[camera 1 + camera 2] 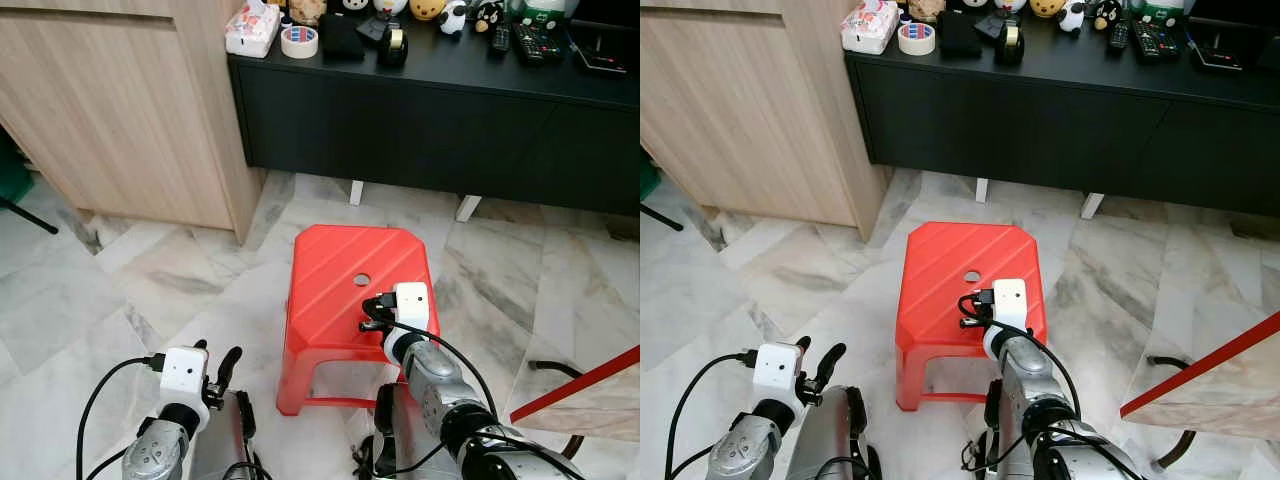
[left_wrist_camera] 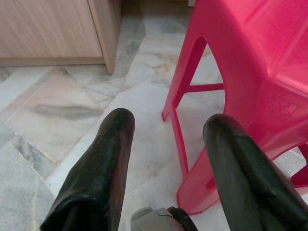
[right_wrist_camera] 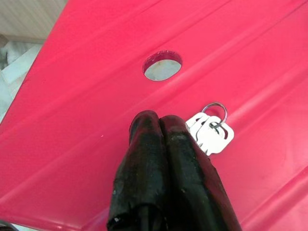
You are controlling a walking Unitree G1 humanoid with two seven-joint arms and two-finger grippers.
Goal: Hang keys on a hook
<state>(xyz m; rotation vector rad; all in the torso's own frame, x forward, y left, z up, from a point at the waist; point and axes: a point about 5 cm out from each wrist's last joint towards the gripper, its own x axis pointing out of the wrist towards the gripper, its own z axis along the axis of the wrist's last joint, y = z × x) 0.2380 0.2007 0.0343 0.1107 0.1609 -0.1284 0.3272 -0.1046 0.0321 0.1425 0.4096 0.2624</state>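
Keys (image 3: 210, 131) lie flat on the red stool (image 3: 86, 120) just beside my right claw (image 3: 156, 120), whose fingers are pressed together on nothing; light, stiff and slippery metal, they look best pinched by the ring (image 3: 215, 112).

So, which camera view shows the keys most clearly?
The right wrist view: the silver keys and their ring lie on the red stool, beside the shut right end effector. In the eye views the right arm covers that spot, and the left wrist view looks at the stool's legs.
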